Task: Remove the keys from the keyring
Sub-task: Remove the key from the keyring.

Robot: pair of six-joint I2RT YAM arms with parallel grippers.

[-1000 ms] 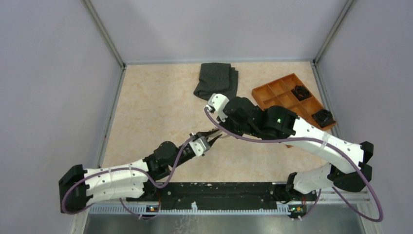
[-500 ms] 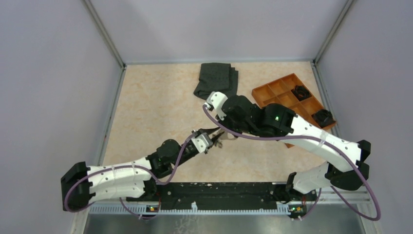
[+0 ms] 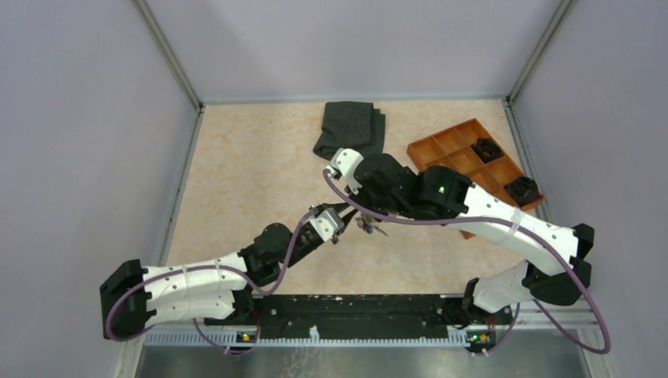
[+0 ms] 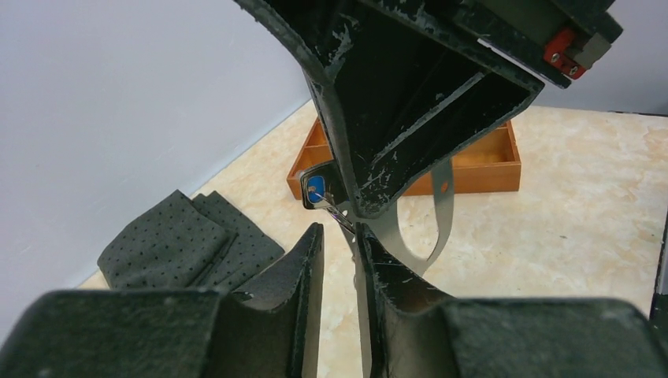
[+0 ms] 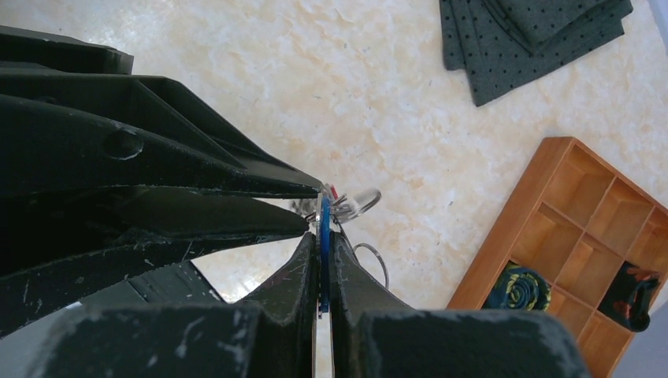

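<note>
Right end effector (image 5: 323,240) clamped on blue-headed key (image 4: 315,190); left end effector (image 4: 339,232) narrowly parted around keyring band (image 4: 443,206), grip unclear.

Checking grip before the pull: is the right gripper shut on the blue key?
Shut: the right gripper pinches the blue key edge-on between its fingers.

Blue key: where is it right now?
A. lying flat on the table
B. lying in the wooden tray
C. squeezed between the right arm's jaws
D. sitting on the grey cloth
C. In the right wrist view, the blue key stands edge-on, pinched between the right arm's jaws, well away from the wooden tray and the grey cloth.
</note>
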